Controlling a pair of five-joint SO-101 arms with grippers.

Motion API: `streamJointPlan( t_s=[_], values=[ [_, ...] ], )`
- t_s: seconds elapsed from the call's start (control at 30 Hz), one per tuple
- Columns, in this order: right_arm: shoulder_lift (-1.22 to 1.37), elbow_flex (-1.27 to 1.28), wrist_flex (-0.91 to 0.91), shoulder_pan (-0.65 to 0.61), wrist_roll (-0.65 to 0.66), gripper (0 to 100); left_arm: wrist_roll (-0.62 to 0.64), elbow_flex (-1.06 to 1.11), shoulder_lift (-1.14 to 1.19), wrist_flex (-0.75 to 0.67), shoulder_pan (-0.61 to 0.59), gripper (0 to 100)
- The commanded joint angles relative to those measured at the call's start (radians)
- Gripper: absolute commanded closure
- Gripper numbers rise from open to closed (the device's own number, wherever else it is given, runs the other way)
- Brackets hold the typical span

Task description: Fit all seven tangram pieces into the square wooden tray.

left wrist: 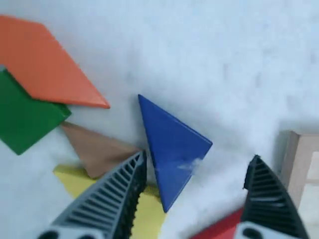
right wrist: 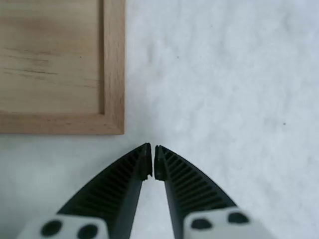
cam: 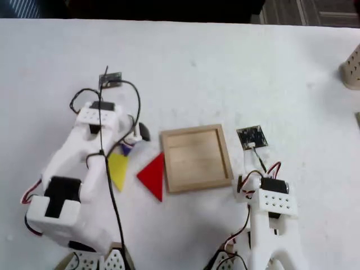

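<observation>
Two grippers: your left gripper [left wrist: 198,157] hung spread over the blue triangle [left wrist: 169,144]; your right gripper [right wrist: 153,162] was pressed together beside one corner of the tray [right wrist: 113,74].

A white table [cam: 225,67] with dark floor [cam: 169,8] beyond

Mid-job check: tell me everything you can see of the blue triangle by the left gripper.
The blue triangle is a flat, smooth, solid-coloured piece with a small white fleck on top. It lies flat on the white table, outside the tray, between the open jaws of the left gripper. One tip overlaps the yellow piece; the brown piece meets one edge.
</observation>
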Motion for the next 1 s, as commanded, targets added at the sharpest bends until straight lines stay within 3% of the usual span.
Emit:
streamJointPlan(
  t_s=[0.0,0.3,0.6,0.83,0.97],
  values=[
    [-0.024,-0.005,-0.008,-0.010,0.015,98.1,0.058,-0.058,0.005,0.006,-0.044,69],
    [-0.024,-0.005,-0.008,-0.010,0.015,98.1,0.087,-0.120,0.101,0.014,-0.030,69],
    [-0.024,-0.005,-0.008,-0.010,0.015,98.1,0.089,-0.138,0.124,0.060,0.061,69],
    [-0.024,-0.005,-0.008,-0.010,0.015,98.1,0.091,-0.155,0.130,0.057,0.045,69],
    [-0.024,-0.005,-0.008,-0.010,0.015,98.1,0.091,-0.153,0.131,0.015,0.027,75]
  ],
)
